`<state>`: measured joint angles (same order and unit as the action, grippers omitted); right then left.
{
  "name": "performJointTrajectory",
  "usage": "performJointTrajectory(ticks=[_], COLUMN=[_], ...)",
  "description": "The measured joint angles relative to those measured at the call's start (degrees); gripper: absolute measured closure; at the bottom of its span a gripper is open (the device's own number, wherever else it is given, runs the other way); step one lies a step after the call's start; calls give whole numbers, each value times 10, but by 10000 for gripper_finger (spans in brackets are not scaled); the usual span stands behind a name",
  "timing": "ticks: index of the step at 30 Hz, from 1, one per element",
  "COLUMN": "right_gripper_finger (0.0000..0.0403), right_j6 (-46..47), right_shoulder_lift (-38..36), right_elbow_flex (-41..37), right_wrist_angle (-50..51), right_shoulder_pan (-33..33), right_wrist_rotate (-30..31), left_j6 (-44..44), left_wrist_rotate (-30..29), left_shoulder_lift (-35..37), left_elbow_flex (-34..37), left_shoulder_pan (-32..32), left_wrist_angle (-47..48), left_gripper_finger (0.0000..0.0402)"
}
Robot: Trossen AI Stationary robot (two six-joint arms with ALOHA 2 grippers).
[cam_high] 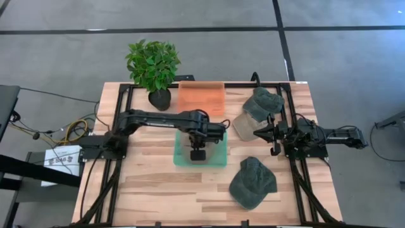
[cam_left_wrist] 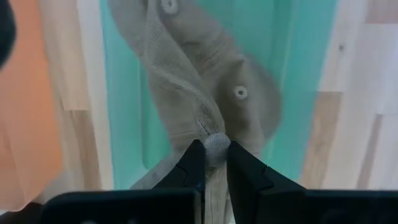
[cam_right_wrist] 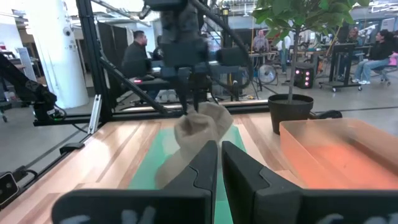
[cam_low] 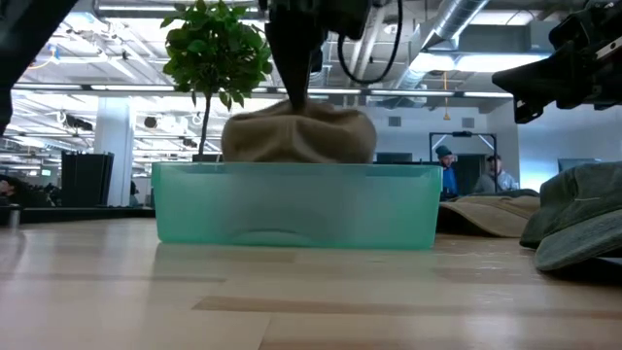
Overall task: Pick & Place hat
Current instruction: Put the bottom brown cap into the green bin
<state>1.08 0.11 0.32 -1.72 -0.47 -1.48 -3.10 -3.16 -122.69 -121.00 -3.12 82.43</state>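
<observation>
Altogether on the bench (cam_high: 158, 190): hats, four; bins, two; potted plant, one; arms, two

Hats: one tan hat (cam_left_wrist: 205, 106) bunched up and hanging over the teal bin (cam_high: 218, 159), gripped at its top button; one green hat (cam_high: 252, 182) lying on the bench near the front edge, right of the teal bin; one green hat (cam_high: 263, 102) at the back right, partly lying over a second tan hat (cam_high: 242, 125) just beside it

Bins: teal bin at the centre, translucent; orange bin (cam_high: 201, 98) directly behind it, with a strip of bare bench between them

Potted plant (cam_high: 154, 66): green leaves, dark pot, at the back beside the orange bin

Left gripper (cam_left_wrist: 210, 163): above the teal bin, fingers drawn close together and clamped on the tan hat's button and the fabric around it; in the low view the hat's lower part sits within the bin walls while the crown rises above the rim

Right gripper (cam_right_wrist: 219, 158): held above the bench by the right-hand hats, pointing toward the teal bin, fingers nearly together with a narrow gap, holding nothing

Background: people seated in the room beyond the bench
</observation>
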Motion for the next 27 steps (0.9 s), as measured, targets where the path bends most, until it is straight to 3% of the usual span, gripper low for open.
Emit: performJointTrajectory(ticks=[16, 27], right_gripper_finger=[386, 386], right_j6=[0, 0], right_shoulder_lift=[0, 0], right_elbow_flex=[0, 0], right_wrist_angle=[0, 0], right_shoulder_pan=[0, 0], right_wrist_rotate=[0, 0], left_j6=[-2, 33], left_wrist_rotate=[-2, -1], left_shoulder_lift=[0, 0], left_elbow_flex=[0, 0], left_shoulder_pan=[33, 73], left_wrist_angle=[10, 18], left_gripper_finger=[357, 233])
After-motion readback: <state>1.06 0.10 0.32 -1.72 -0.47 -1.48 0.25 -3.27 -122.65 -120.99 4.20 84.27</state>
